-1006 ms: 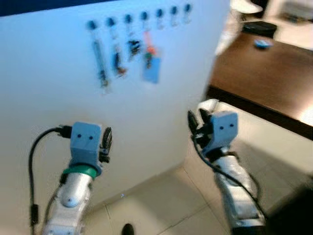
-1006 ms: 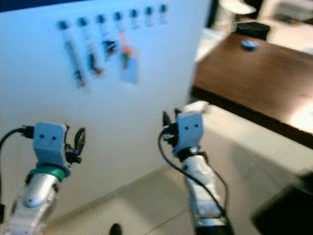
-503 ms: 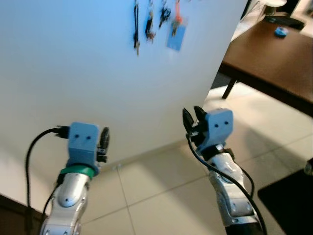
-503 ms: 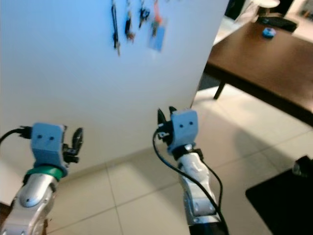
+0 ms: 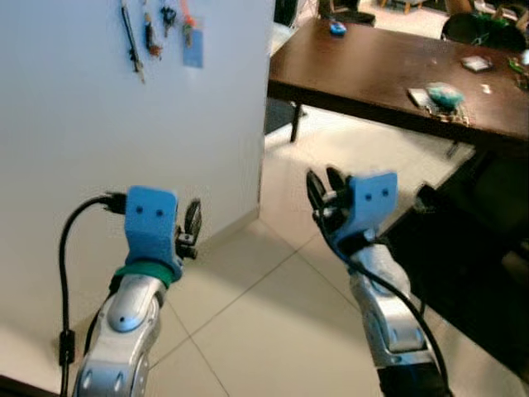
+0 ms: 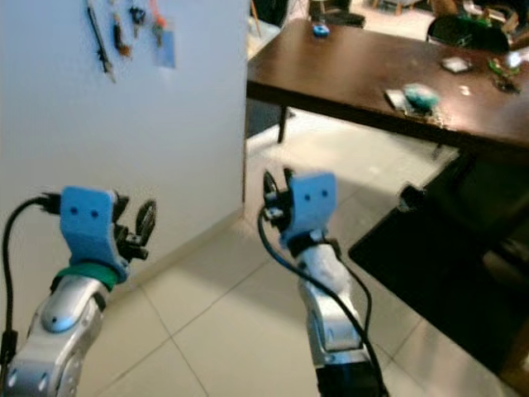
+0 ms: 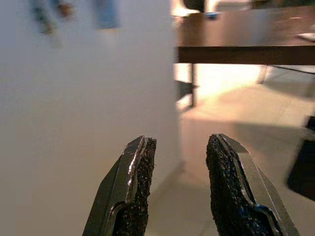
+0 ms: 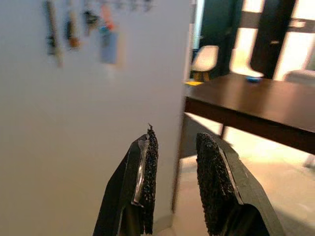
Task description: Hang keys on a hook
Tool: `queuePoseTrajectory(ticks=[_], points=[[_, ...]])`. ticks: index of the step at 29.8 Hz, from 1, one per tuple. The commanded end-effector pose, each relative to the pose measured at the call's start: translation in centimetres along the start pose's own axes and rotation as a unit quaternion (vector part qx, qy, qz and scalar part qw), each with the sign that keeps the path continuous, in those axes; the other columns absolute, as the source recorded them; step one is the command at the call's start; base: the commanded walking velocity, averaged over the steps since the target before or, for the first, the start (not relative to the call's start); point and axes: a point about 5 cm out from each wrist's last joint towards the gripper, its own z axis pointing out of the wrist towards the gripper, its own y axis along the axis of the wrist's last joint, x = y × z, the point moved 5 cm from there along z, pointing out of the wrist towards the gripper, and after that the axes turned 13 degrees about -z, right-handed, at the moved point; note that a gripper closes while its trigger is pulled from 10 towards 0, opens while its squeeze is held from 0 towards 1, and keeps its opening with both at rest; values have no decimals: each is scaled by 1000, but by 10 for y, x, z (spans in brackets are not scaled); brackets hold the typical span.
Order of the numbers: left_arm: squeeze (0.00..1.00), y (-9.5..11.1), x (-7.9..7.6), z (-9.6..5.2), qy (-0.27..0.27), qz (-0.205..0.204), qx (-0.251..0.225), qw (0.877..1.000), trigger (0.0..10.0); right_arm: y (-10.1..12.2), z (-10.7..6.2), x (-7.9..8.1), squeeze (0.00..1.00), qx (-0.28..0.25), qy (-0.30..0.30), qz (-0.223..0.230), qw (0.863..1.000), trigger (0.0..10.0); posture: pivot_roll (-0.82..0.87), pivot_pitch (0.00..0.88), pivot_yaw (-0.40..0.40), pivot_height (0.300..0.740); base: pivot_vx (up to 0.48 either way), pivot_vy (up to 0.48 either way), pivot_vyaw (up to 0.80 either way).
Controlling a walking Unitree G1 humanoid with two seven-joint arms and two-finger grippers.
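Several key bunches (image 5: 149, 33) hang high on a white wall panel (image 5: 99, 132) to my left, one with a blue tag (image 5: 193, 51). In the right wrist view the blurred keys (image 8: 74, 34) and the blue tag (image 8: 109, 47) show above the fingers. My left gripper (image 5: 192, 225) is raised close to the wall's lower part, well below the keys, open with nothing in it. In its wrist view the left gripper (image 7: 178, 167) shows a wide gap. My right gripper (image 5: 322, 186) is raised over the tiled floor, open and holding nothing; in its wrist view the right gripper (image 8: 176, 167) points along the wall's edge.
A dark brown table (image 5: 372, 70) stands to the right of the wall's corner, with a small blue object (image 5: 336, 29) and a teal packet (image 5: 442, 95) on it. A black mat (image 5: 471, 273) lies on the pale tiled floor (image 5: 264, 314). A dark chair (image 5: 483, 29) stands beyond the table.
The camera has swung to the right: the hanging keys slid to the upper left and the table now fills the upper right. Both grippers kept their raised pose.
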Motion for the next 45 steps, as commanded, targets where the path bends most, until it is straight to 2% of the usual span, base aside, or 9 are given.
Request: queuePoseTrajectory(ticks=[1, 16, 18, 20, 25, 30, 36, 41, 45], points=[[0, 1, -5, 1, -10, -28, 9, 1000, 10000, 3, 1, 0, 0, -2, -1, 6, 1000, 10000, -70, 45, 79, 740, 0, 0, -800], [0, 5, -3, 5, -10, -22, 7, 1000, 10000, 6, 3, 3, 0, -7, 3, 11, 1000, 10000, -67, 42, 83, 740, 0, 0, -800], [0, -5, 1, 4, -2, -6, 20, 1000, 10000, 2, 2, 4, 0, -2, 5, 11, 1000, 10000, -68, 41, 84, 740, 0, 0, -800], [0, -24, 8, 0, -2, 61, 42, 997, 10000, -14, -3, 4, 0, 19, 10, 1, 1000, 10000, -67, 40, 85, 740, 0, 0, -800], [0, -36, 22, -1, 3, 109, 55, 993, 10000, -39, -9, -10, 0, 53, -2, -24, 998, 10000, -66, 36, 94, 740, 0, 0, -800], [0, -32, 41, 3, 33, 125, 44, 991, 10000, -35, -4, -31, 0, 50, -26, -45, 997, 10000, -78, 36, 102, 740, 0, 0, -800], [0, -19, 44, 9, 47, 129, 20, 990, 10000, -28, 5, -46, 0, 49, -53, -27, 997, 10000, -73, 29, 99, 740, 0, 0, -800], [0, -15, 50, 12, 63, 134, 7, 989, 10000, -20, 19, -32, 0, 32, -29, -10, 999, 10000, -72, 5, 79, 740, 0, 0, -795], [0, -19, 51, 13, 77, 110, 3, 991, 10000, -30, 24, 4, 0, 49, 38, 34, 997, 10000, -56, 1, 54, 740, 0, 0, -344]])
